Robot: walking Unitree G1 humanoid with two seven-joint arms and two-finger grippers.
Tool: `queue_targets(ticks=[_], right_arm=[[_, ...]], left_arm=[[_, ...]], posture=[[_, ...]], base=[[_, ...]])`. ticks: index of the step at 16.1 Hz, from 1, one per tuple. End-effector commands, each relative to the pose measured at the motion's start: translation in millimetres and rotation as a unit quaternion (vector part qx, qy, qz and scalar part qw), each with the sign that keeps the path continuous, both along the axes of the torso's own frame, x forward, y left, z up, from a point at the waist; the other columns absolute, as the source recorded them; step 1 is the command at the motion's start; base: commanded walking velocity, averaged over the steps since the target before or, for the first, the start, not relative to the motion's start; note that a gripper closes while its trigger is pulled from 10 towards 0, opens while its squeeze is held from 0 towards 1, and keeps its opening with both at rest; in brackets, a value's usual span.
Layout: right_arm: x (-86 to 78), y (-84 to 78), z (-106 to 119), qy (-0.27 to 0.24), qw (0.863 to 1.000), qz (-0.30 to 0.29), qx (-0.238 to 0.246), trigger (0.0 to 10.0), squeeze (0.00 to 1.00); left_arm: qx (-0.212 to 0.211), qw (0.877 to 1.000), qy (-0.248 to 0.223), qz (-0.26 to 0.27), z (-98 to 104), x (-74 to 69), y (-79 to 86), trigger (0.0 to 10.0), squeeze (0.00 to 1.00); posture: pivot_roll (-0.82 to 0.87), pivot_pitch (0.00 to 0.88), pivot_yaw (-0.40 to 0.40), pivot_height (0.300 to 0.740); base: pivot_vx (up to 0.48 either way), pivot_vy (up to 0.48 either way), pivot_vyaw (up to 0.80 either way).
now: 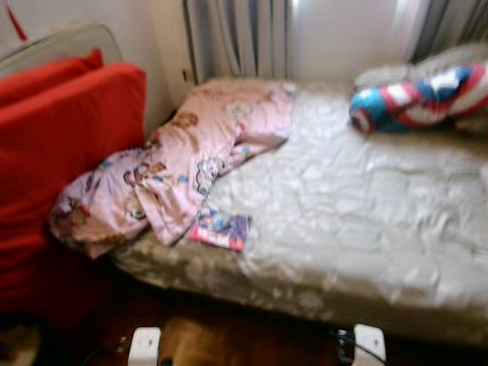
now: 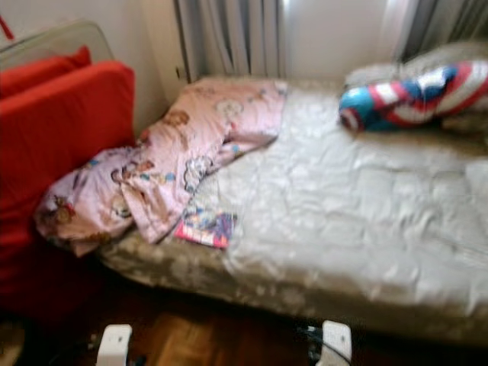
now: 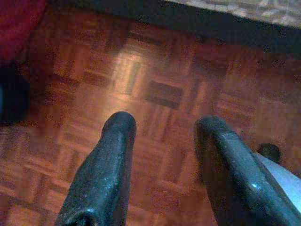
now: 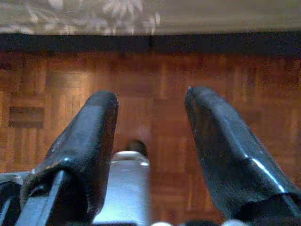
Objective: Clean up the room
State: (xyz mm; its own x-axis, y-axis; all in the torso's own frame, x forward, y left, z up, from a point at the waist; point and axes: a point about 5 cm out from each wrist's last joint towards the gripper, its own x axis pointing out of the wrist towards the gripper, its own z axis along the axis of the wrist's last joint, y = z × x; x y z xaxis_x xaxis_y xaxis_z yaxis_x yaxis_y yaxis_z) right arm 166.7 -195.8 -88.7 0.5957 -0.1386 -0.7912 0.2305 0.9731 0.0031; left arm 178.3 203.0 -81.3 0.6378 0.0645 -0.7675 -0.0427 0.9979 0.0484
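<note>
A bed [image 1: 358, 221] with a pale quilted cover lies before me. A crumpled pink patterned blanket [image 1: 183, 160] sprawls over its left end and hangs off the corner. A small colourful book [image 1: 219, 229] lies on the bed's front edge by the blanket. At the far right rests a red, white and blue pillow [image 1: 427, 95]. My left gripper [image 3: 162, 136] hangs open above the parquet floor [image 3: 141, 94]. My right gripper [image 4: 150, 113] is open too, low over the floor near the bed's side.
A red cushioned seat [image 1: 53, 152] stands left of the bed, tight against the blanket. Curtains [image 1: 236, 38] and a wall close off the back. Wooden floor [image 1: 213, 335] runs along the bed's front, with my two white grippers [image 1: 145, 347] at the bottom edge.
</note>
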Motion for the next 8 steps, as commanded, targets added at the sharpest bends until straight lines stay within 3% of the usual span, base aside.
queue_targets(ticks=[1,8], right_arm=[[-3.0,-0.9,-1.3,0.006,1.000,-0.001,0.000,10.0,0.00],[-4.0,-6.0,-1.1,0.010,1.000,0.004,-0.004,10.0,0.00]], left_arm=[[0.000,1.000,0.003,0.001,-0.7,-0.8,-0.8,10.0,0.00],[-0.002,1.000,0.009,0.007,-2.0,-2.9,-1.3,10.0,0.00]], posture=[[-0.01,0.000,0.045,0.740],[-0.01,0.004,0.036,0.740]], base=[[0.000,0.401,0.00],[0.000,0.398,0.00]])
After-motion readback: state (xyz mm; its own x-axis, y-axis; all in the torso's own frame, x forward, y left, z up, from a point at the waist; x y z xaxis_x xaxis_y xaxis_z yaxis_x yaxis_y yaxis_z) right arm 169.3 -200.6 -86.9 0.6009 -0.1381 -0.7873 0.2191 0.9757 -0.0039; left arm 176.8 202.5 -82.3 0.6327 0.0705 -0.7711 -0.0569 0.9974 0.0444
